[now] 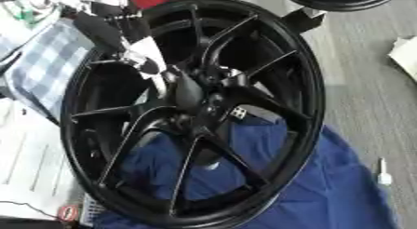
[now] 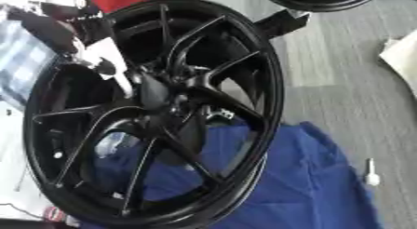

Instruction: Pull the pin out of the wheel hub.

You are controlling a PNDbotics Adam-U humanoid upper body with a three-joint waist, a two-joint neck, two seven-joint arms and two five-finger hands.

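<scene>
Across most of the frame lies the wheel hub (image 1: 195, 111), glossy black, thin paired spokes, sitting on a blue cloth (image 1: 326, 186) over grey floor (image 1: 366, 93). Left hand (image 1: 175, 86), black, reaches from upper left towards the hub centre; grip cannot be made out. Pin not discernible. Checked fabric (image 1: 41, 60) at left. No readable writing.
</scene>
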